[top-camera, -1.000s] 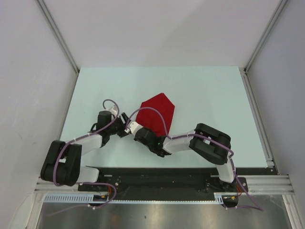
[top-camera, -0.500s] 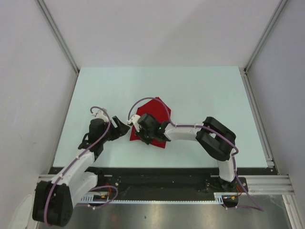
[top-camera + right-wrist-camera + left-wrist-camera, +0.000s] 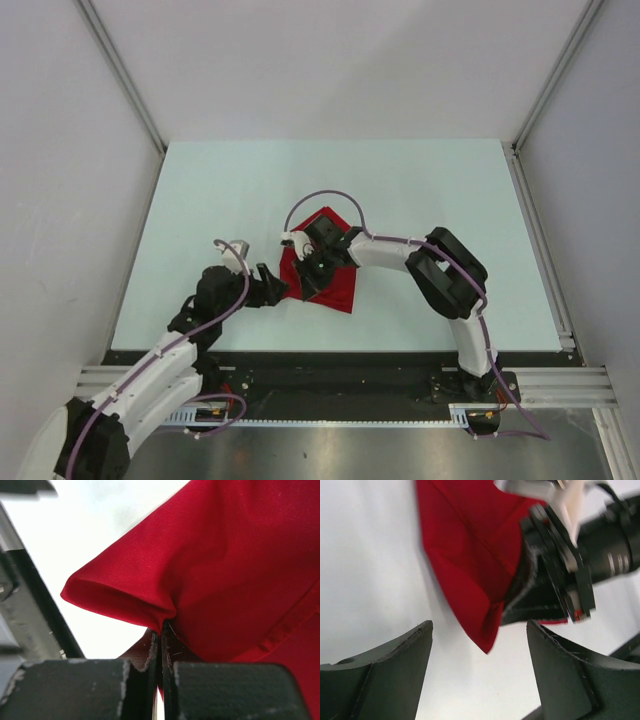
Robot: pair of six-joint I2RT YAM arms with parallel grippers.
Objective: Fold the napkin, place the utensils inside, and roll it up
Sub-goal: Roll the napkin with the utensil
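Folding stage, incomplete: the red napkin (image 3: 342, 292), doubled into a compact layered shape, lies close to the table's centre, slightly toward 7 o'clock. One raised fold is pinched between the fully closed jaws of the right gripper (image 3: 161, 630), while the left gripper (image 3: 479, 630) hovers wide open and empty just off the cloth's 8 o'clock corner. The spoon appears in no view, so placing it and rolling are judged outstanding; the surface is a smooth pale mint table (image 3: 430, 190) enclosed by plain white wall panels (image 3: 330, 60) and aluminium frame posts (image 3: 120, 75).
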